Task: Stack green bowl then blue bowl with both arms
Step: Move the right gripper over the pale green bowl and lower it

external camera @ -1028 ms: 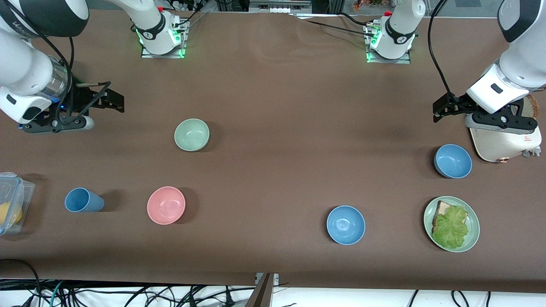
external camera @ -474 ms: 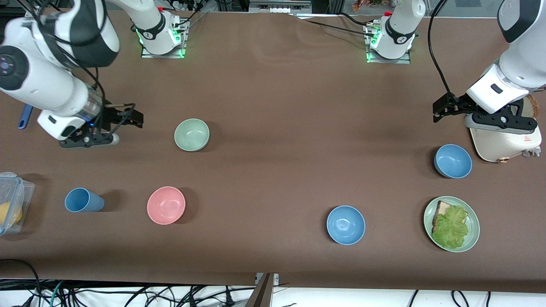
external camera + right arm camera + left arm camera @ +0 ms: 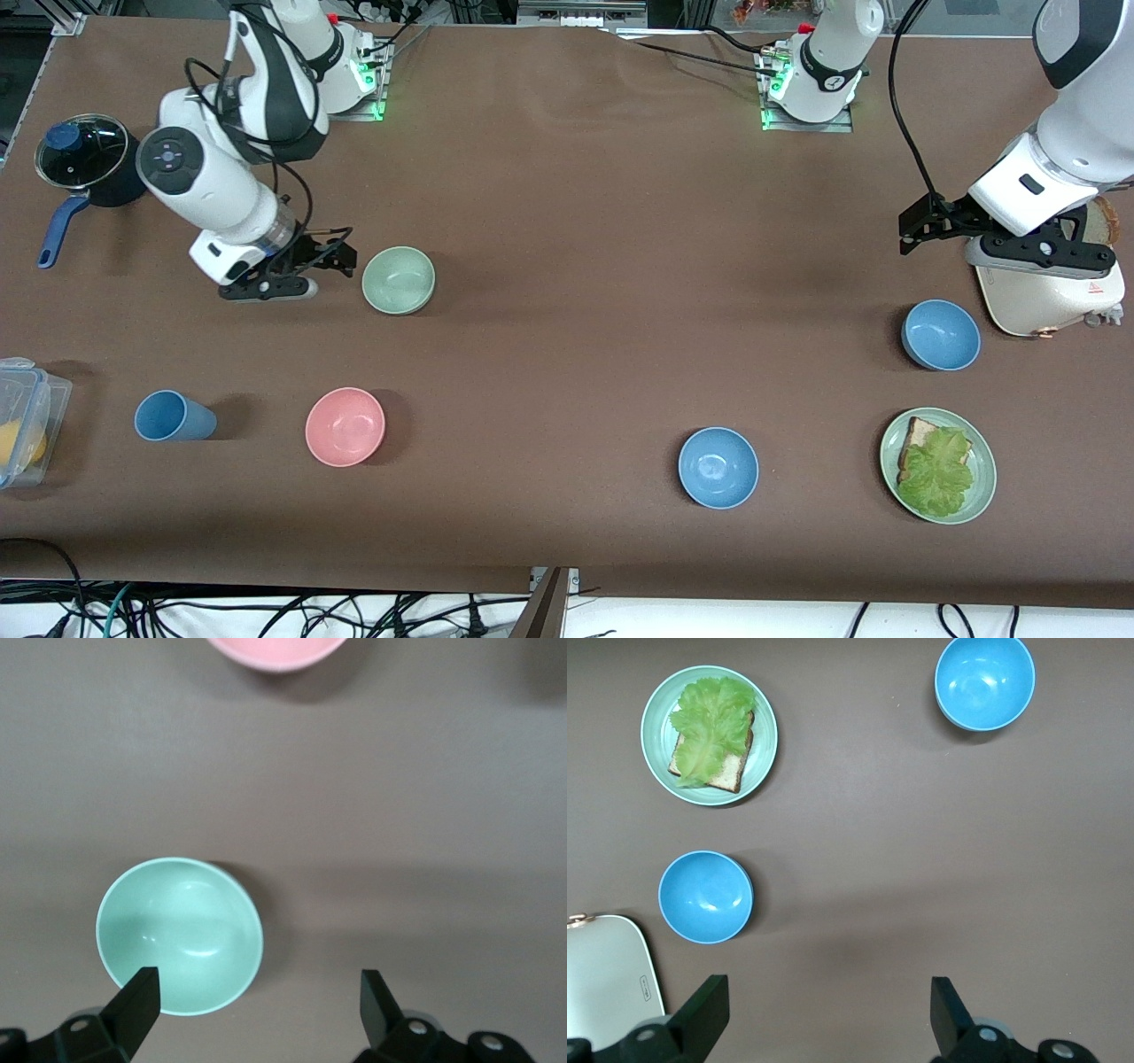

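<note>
Nothing stacked yet tbh. Right gripper (image 3: 330, 263) hangs just beside the green bowl (image 3: 399, 280), jaws spread wide, nothing in them. Left gripper (image 3: 926, 226) waits w/ jaws released, up near the blue bowl (image 3: 940, 334). Both bowls sit bare on the table (image 3: 602, 266), well apart. Whole job's left imo.

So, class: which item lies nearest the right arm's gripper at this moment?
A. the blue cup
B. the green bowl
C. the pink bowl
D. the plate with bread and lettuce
B: the open right gripper hangs just beside the green bowl, whose rim sits by one fingertip in the right wrist view, and it holds nothing.
</note>
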Robot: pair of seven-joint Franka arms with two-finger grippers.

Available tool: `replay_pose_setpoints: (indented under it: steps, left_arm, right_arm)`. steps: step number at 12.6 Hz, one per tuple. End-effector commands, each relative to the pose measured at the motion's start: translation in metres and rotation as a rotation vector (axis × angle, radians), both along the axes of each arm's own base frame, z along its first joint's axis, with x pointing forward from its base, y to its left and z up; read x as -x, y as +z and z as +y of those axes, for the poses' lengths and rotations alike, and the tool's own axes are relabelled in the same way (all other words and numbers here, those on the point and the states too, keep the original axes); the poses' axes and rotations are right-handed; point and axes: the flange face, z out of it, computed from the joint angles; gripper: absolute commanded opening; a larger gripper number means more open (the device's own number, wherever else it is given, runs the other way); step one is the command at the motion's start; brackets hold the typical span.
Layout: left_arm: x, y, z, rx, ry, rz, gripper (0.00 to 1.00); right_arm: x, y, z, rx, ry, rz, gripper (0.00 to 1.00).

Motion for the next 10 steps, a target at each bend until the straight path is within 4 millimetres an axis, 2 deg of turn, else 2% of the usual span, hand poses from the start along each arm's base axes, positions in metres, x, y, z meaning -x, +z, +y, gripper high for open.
replay_pose_setpoints:
  steps: [1,5,8,10]
  left_arm:
    - [0.001,0.002,0.000,-0.003,-0.003,-0.006,1.00]
    - [0.001,0.002,0.000,-0.003,-0.003,-0.006,1.00]
    - [0.001,0.002,0.001,-0.001,-0.002,-0.005,1.00]
    - [0.001,0.001,0.000,-0.001,-0.003,-0.004,1.00]
  right_arm:
    - [0.032,-0.026,0.001,-0.014,-0.039,-0.033,1.00]
    - [0.052,-0.077,-0.004,0.010,-0.061,-0.026,0.99]
    - [0.054,-0.090,-0.002,0.019,-0.079,-0.017,0.93]
    - [0.051,-0.099,0.001,0.018,-0.092,-0.031,0.93]
